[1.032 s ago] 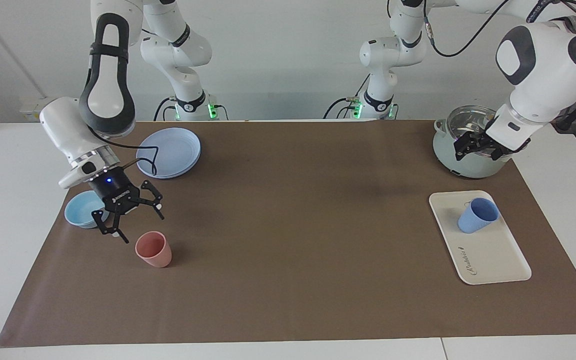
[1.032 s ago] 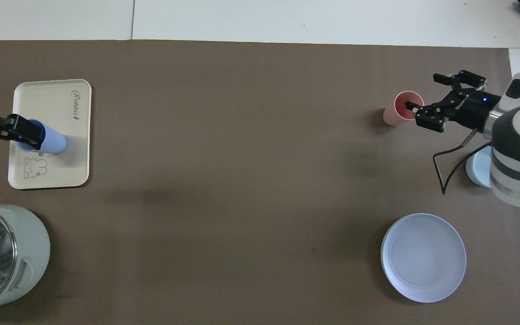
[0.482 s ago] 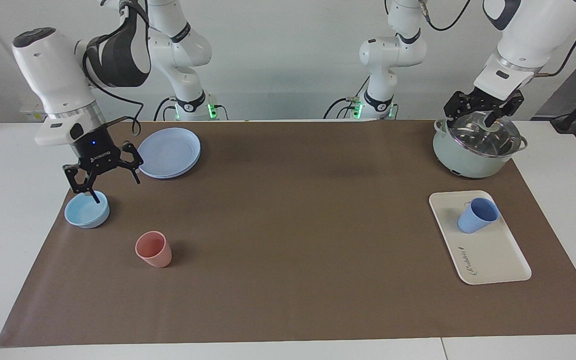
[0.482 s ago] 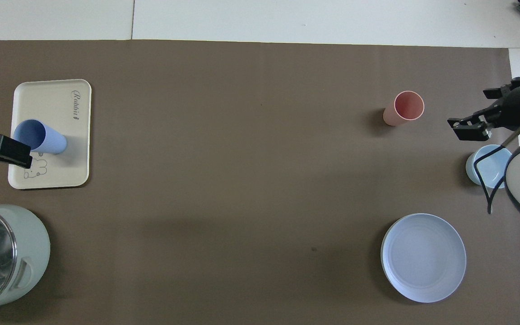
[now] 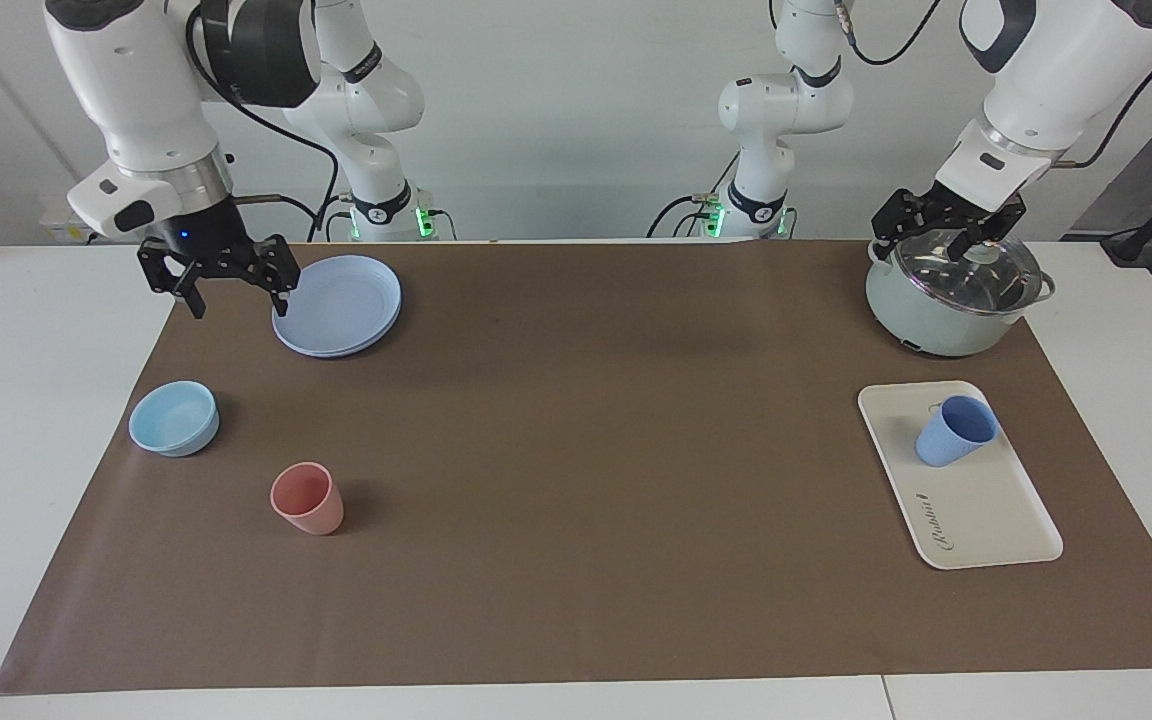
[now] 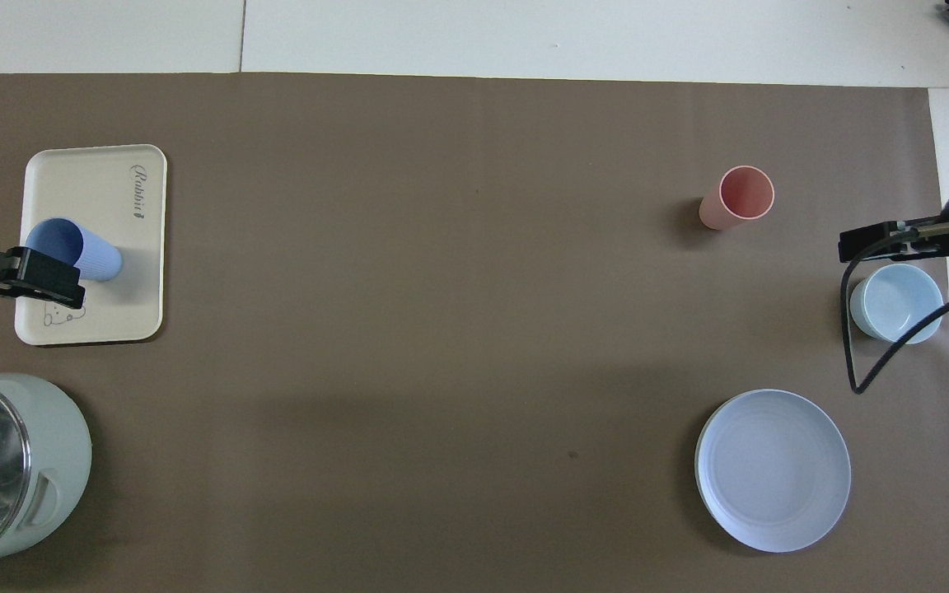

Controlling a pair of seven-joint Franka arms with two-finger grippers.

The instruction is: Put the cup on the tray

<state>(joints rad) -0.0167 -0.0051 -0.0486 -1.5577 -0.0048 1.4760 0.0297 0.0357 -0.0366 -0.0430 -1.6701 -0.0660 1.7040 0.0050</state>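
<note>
Already the left gripper [image 5: 948, 226] hangs with its jaws spread and empty at the upper right of the facing frame, above the lidded pot [image 5: 956, 296]. At the upper left of that frame the right gripper [image 5: 219, 282] hovers, equally wide and empty, high above the table.

Lower right in the same frame, the cup [image 5: 954, 430] stands upright on the tray [image 5: 986, 515], toward its pot-side end, so the placing looks complete. Doing this step well probably means keeping both arms high, clear of the cup.

From overhead the left gripper's black links cover part of the cup's mouth and the bear drawing; the right arm and the pot are cut by the frame edges.
</note>
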